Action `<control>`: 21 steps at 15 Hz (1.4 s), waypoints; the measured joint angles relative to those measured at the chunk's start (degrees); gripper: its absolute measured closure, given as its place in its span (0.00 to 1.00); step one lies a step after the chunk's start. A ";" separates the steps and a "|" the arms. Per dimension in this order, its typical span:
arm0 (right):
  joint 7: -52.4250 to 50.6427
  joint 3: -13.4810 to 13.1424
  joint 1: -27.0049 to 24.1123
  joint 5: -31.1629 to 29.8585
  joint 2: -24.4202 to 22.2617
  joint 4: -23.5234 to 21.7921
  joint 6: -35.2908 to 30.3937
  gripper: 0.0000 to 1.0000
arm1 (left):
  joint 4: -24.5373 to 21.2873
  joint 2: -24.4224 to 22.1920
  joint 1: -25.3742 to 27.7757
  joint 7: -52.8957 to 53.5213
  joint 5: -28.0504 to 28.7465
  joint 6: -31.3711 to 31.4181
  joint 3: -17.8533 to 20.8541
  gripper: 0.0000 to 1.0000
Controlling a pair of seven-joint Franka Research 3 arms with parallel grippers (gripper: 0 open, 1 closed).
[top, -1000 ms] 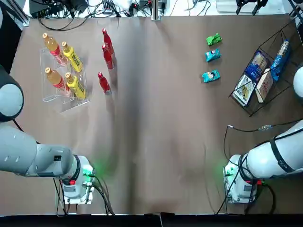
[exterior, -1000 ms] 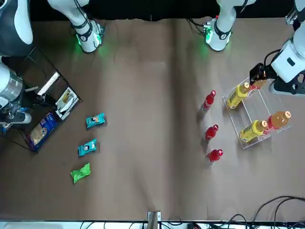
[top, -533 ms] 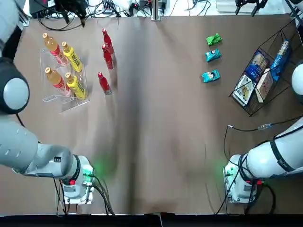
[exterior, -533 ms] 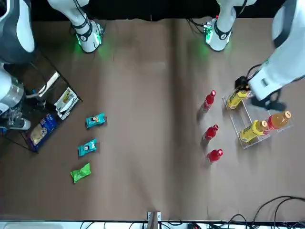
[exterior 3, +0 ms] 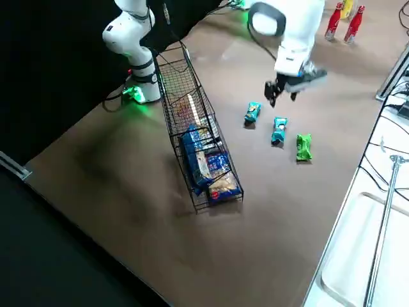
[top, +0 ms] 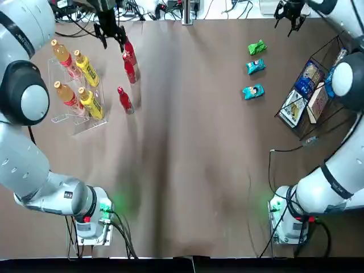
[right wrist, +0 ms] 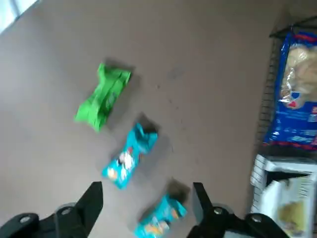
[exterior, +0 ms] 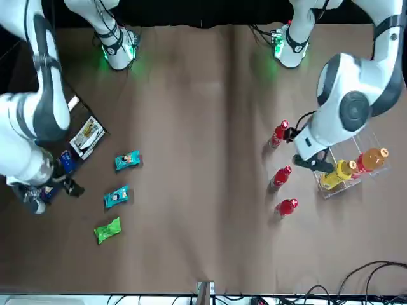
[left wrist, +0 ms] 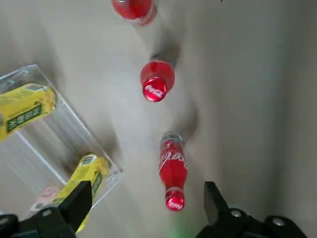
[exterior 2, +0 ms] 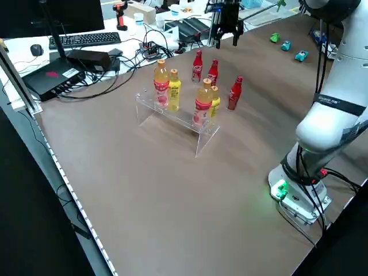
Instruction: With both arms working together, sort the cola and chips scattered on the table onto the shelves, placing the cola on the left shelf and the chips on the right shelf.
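With L hand & R hand nr surface's far edge, L & R resp., fingers apart, align w/ cola & chips, then pinch gently.

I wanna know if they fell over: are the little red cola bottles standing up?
Standing up: all three cola bottles rise from the table with their red caps on top.

Brown-grey table; on it: red colas, chips, clear rack, black wire rack.
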 joint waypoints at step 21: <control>29.91 0.35 2.53 -0.45 27.36 12.54 31.30 0.37 | -3.11 13.52 0.65 -10.01 5.35 43.48 2.41 0.06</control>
